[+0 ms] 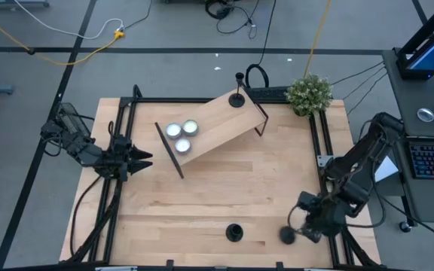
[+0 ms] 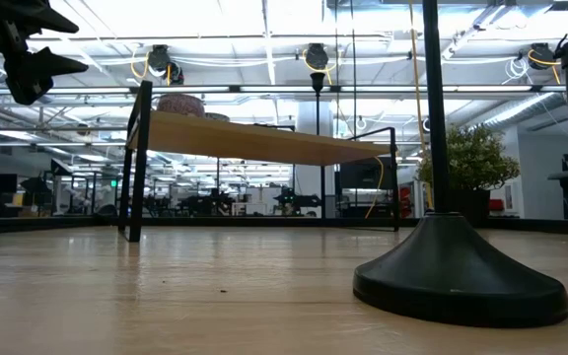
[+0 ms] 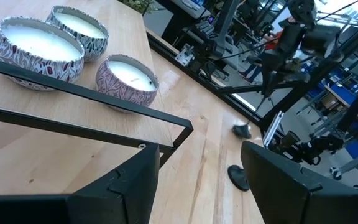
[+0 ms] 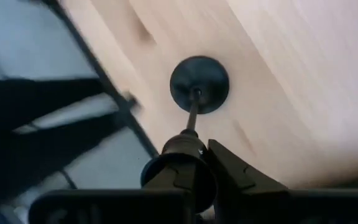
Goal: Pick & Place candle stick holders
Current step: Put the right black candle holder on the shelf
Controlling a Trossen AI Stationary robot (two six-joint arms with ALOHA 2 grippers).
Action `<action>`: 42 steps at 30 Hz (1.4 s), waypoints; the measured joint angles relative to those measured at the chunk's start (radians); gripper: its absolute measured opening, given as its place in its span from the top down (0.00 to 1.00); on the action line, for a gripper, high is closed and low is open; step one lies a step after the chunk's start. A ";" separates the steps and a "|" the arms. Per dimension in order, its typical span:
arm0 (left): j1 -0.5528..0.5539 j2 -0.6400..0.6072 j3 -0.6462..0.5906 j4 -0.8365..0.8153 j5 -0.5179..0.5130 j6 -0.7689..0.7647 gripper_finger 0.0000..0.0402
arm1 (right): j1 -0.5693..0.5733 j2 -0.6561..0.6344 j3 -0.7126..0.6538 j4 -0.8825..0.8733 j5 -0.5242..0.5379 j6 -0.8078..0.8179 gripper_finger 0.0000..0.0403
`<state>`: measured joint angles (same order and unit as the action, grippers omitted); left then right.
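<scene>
Three black candle stick holders show. One stands on the tilted wooden shelf (image 1: 224,120) at its far end (image 1: 237,98). A second (image 1: 234,232) stands on its round base near the table's front edge, large in the low view (image 2: 460,271). The third (image 1: 287,235) is at the front right, with my right gripper (image 1: 300,226) shut on its top. My left gripper (image 1: 143,159) waits open above the table's left side, its fingers (image 3: 272,180) apart with nothing between them. My right gripper (image 4: 194,155) pinches the holder's small cup top (image 4: 180,163) between its two fingers. The fingers come from above, slanting down. The thin stem (image 4: 192,115) runs down from the hold to the round base (image 4: 199,84), which is lifted just off the wood.
Three round tealight tins (image 1: 181,135) sit on the shelf's near end. A potted plant (image 1: 309,93) stands at the far right corner. A black frame rail (image 1: 324,143) runs along the table's right edge beside my right arm. Bare wood lies between the shelf and the front holders.
</scene>
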<state>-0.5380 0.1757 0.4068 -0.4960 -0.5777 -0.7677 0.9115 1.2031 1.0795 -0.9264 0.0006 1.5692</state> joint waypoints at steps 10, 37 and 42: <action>0.000 0.000 0.000 -0.001 0.001 0.006 0.42 | -0.188 -0.103 0.006 0.154 0.052 -0.161 0.97; 0.000 0.046 0.000 0.253 -0.170 0.169 0.42 | -0.808 -0.030 0.600 -0.318 0.287 -0.858 0.97; 0.000 0.164 0.002 0.595 -0.284 0.480 0.42 | -0.978 0.001 0.649 -0.312 0.286 -1.085 0.97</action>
<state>-0.5377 0.3392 0.4085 0.0992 -0.8617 -0.2874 -0.0661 1.2045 1.7283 -1.2388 0.2868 0.4840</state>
